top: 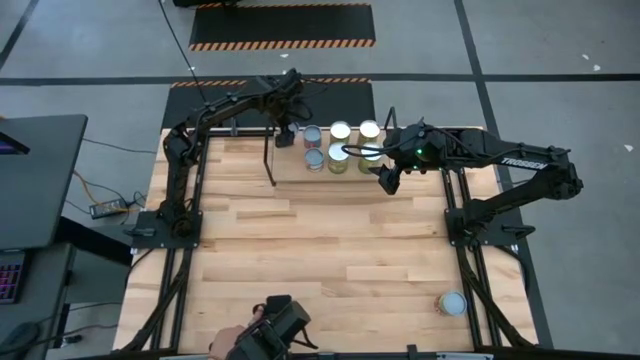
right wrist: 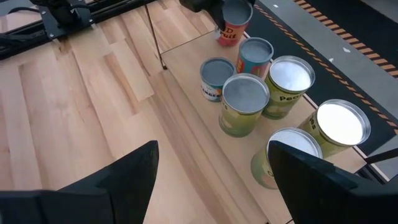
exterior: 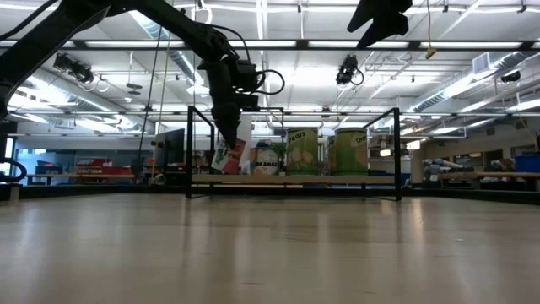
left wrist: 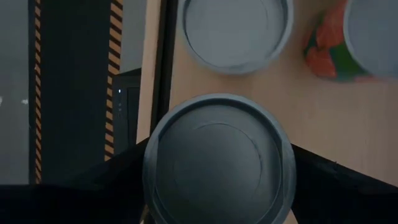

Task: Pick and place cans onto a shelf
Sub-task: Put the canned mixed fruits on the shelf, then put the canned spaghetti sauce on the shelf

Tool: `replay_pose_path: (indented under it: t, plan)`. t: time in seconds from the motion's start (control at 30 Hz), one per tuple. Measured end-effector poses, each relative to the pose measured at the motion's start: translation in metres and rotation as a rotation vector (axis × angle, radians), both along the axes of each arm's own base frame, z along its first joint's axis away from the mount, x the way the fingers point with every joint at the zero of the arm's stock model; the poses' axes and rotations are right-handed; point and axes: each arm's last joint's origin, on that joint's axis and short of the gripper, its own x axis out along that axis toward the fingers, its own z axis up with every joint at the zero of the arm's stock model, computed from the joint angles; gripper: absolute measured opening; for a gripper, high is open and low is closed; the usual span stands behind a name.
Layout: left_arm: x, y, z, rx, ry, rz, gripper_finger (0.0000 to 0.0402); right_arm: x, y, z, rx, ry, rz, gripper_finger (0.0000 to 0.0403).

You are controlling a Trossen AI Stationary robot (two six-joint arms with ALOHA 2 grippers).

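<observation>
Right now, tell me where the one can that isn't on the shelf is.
In the high view, the lone can stands on the tabletop near its front right corner, beside the right arm's base frame, far from the shelf and its cans.

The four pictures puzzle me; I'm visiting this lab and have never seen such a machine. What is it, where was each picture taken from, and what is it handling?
It is a robot with two dark jointed arms at a large wooden table. One picture looks straight down, one looks level across the tabletop, and one comes from a camera on each wrist. At the far edge stands a low light-wood shelf with black wire ends. The left gripper is around a small orange-red-labelled tin can at the shelf's left end; whether it grips the can does not show. Other small tins with silvery tops stand beside it on the shelf. The right gripper hovers open and empty in front of the shelf. One more silver-topped tin waits near the table's near right corner.
</observation>
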Motion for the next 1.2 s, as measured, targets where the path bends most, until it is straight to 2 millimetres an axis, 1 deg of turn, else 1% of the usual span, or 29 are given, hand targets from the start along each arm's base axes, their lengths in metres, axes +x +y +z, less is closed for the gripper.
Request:
replay_pose_path:
  t: [0.1, 0.23, 0.3, 0.37, 0.57, 0.87, 1.0, 1.13, 1.2]
  plan:
    - [0.000, -0.001, 0.000, 0.001, 0.005, -0.020, 0.0312, 0.000, 0.000, 0.000, -0.001, 0.000, 0.001, 0.0309]
    - [0.001, -0.001, 0.000, 0.004, -0.002, -0.023, 0.0294, 0.000, 0.000, 0.000, -0.001, 0.000, 0.001, 0.0309]
    - [0.001, 0.000, 0.000, 0.001, -0.012, -0.001, 0.0293, 0.000, 0.000, 0.000, 0.000, 0.002, 0.001, 0.0309]
    - [0.001, 0.000, 0.000, -0.004, -0.014, 0.014, 0.0302, 0.000, 0.000, 0.000, 0.002, 0.002, -0.001, 0.0309]
    - [0.001, -0.002, 0.000, -0.008, -0.002, 0.010, 0.0349, 0.000, 0.000, 0.000, 0.010, -0.001, -0.008, 0.0309]
    - [0.005, -0.005, 0.002, 0.030, 0.018, 0.006, 0.0355, 0.000, 0.000, 0.000, -0.002, 0.006, 0.004, 0.0309]
    - [0.008, -0.005, 0.011, 0.079, 0.021, 0.012, 0.0356, 0.000, 0.000, -0.001, 0.000, 0.010, 0.010, 0.0309]
    - [0.012, -0.012, 0.031, 0.079, 0.010, 0.019, 0.0355, 0.000, 0.001, -0.001, 0.019, 0.014, 0.036, 0.0309]
    - [0.013, -0.019, 0.041, 0.061, 0.022, 0.022, 0.0355, -0.001, 0.002, -0.002, 0.026, 0.028, 0.051, 0.0309]
